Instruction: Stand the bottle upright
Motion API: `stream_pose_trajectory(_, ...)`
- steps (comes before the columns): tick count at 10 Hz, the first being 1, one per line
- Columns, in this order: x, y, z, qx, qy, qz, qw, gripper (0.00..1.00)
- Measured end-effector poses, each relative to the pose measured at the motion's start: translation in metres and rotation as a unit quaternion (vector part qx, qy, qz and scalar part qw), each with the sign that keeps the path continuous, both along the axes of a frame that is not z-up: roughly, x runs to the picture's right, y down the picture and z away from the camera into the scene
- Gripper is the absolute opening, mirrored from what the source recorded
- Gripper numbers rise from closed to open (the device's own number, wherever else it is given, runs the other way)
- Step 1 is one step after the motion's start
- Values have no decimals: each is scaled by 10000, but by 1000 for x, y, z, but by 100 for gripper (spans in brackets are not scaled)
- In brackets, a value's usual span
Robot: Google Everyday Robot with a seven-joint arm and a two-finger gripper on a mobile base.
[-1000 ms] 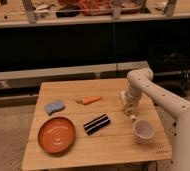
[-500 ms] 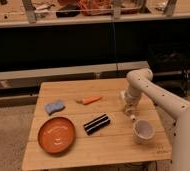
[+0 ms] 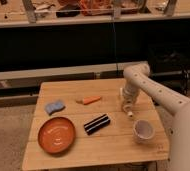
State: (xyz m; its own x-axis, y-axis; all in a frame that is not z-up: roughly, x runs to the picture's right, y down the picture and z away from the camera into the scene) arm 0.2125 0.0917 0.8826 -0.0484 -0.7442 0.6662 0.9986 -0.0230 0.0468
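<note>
The whitish bottle [image 3: 128, 109] is at the right middle of the wooden table [image 3: 103, 145], right under my gripper [image 3: 126, 101]. It shows as a pale elongated shape pointing down and to the right, and I cannot tell if it is lying or lifted. My white arm [image 3: 155, 92] reaches in from the right and bends down over it. The gripper covers the bottle's upper part.
An orange carrot [image 3: 90, 100] lies left of the gripper. A blue sponge [image 3: 54, 106], an orange plate [image 3: 56, 134] and a black striped bar [image 3: 97, 124] lie further left and forward. A round white cup [image 3: 143, 130] stands just in front of the bottle. A dark counter stands behind the table.
</note>
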Motion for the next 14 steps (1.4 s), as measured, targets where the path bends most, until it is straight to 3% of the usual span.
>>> stream_pose_trajectory(3, -23, -37, -31, 143, 162, 109, 9997, 0)
stream_pose_trajectory(5, -36, -45, -39, 199, 274, 350, 9988, 0)
stream_pose_trajectory(6, -42, -48, -42, 273, 385, 679, 9966, 0)
stream_pose_trajectory(7, -48, -50, -44, 352, 593, 1176, 9907, 0)
stream_pose_trajectory(9, -61, -53, -50, 547, 893, 1971, 9748, 0)
stream_pose_trajectory(11, -73, -55, -63, 956, 1228, 2771, 9481, 0)
stream_pose_trajectory(12, -72, -57, -66, 1057, 1289, 2859, 9437, 0)
stream_pose_trajectory(13, -74, -56, -66, 1013, 1282, 2872, 9438, 0)
stream_pose_trajectory(14, -70, -60, -63, 979, 1361, 2637, 9499, 0)
